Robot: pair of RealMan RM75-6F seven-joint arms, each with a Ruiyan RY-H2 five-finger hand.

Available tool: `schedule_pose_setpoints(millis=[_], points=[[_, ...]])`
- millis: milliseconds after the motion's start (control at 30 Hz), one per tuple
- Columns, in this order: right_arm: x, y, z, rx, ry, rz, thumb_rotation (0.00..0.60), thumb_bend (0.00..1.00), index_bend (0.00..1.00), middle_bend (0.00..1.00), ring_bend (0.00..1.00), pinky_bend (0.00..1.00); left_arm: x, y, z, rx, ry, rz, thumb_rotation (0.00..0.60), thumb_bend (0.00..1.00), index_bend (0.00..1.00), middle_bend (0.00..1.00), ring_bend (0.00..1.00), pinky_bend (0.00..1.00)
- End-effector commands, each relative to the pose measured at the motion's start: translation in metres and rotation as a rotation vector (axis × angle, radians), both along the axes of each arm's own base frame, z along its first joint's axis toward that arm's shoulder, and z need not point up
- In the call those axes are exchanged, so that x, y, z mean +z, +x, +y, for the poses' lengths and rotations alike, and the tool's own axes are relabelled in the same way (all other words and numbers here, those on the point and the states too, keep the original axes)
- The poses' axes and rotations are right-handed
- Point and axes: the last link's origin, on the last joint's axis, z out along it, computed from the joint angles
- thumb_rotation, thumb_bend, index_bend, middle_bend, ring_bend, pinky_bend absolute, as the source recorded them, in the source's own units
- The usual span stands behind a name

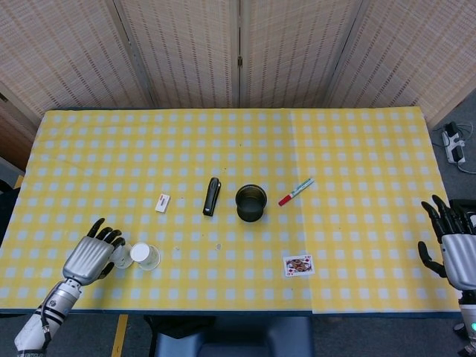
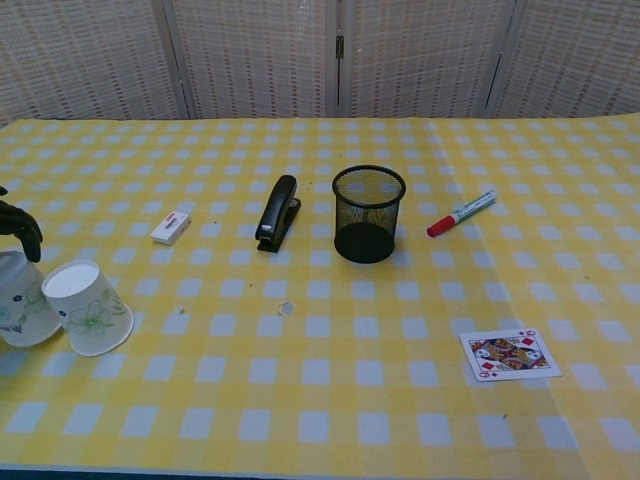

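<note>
Two white floral paper cups (image 1: 145,256) lower left | one (image 2: 22,296) grasped by left hand (image 1: 88,258) | right hand (image 1: 455,249) fingers spread, nothing held

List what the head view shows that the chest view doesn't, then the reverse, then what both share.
Head view only: the whole left hand gripping a paper cup, the right hand open off the table's right edge, and a power strip on the floor.

Chest view only: the mesh of the black pen cup and the flower print on the upside-down cup.

Both: stapler, eraser, red-capped marker, playing card, both paper cups, and the left hand's dark fingers.
</note>
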Motion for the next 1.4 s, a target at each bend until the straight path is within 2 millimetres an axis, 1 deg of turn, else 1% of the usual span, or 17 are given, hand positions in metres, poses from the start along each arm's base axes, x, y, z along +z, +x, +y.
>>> schedule_pose_setpoints(millis=[33,133,300,400,567,700,833,967,1100,1267,1400], points=[[0.000,0.000,0.000,0.000,0.000,-0.001,0.600,0.51,0.00,0.02,0.11,0.00,-0.001,0.000,0.000,-0.003,0.001,0.003,0.600,0.40,0.39,0.26,0.20,0.07],[0.000,0.000,0.001,-0.001,-0.001,-0.001,0.600,0.51,0.00,0.02,0.11,0.00,-0.003,0.000,-0.001,-0.001,-0.005,0.003,0.600,0.40,0.38,0.26,0.20,0.07],[0.001,-0.001,0.002,-0.004,-0.003,-0.001,0.600,0.51,0.00,0.02,0.11,0.00,-0.005,0.000,-0.002,-0.001,-0.006,0.003,0.600,0.40,0.32,0.26,0.18,0.07],[0.001,0.000,0.002,-0.004,-0.004,-0.001,0.600,0.51,0.00,0.02,0.11,0.00,-0.005,0.000,-0.003,-0.001,-0.005,0.003,0.600,0.40,0.28,0.23,0.17,0.06],[0.001,0.000,0.002,-0.003,-0.006,-0.002,0.600,0.51,0.00,0.02,0.11,0.00,-0.003,0.002,-0.004,-0.003,0.006,-0.006,0.600,0.40,0.18,0.20,0.15,0.06],[0.002,-0.001,0.003,-0.006,-0.008,-0.002,0.600,0.51,0.00,0.02,0.11,0.00,0.007,0.006,-0.002,0.015,0.040,-0.057,0.600,0.40,0.16,0.19,0.15,0.06],[0.002,-0.003,0.002,-0.018,0.000,-0.008,0.600,0.51,0.00,0.02,0.11,0.00,0.030,0.006,0.007,0.041,0.138,-0.148,0.600,0.40,0.16,0.19,0.15,0.06],[0.000,-0.006,0.001,-0.030,0.017,-0.022,0.600,0.51,0.00,0.02,0.11,0.00,0.050,-0.001,0.013,0.045,0.267,-0.198,0.600,0.40,0.18,0.19,0.15,0.07],[-0.004,-0.008,0.000,-0.039,0.036,-0.040,0.600,0.51,0.00,0.03,0.11,0.01,0.062,-0.015,0.010,0.071,0.369,-0.225,0.600,0.40,0.19,0.19,0.15,0.07],[-0.006,-0.008,-0.003,-0.036,0.041,-0.056,0.600,0.51,0.00,0.03,0.11,0.01,0.068,-0.031,0.000,0.111,0.423,-0.245,0.600,0.40,0.20,0.19,0.15,0.06],[-0.008,-0.007,-0.003,-0.031,0.051,-0.072,0.600,0.51,0.01,0.03,0.11,0.01,0.067,-0.040,-0.015,0.131,0.435,-0.234,0.600,0.40,0.20,0.19,0.15,0.06]])
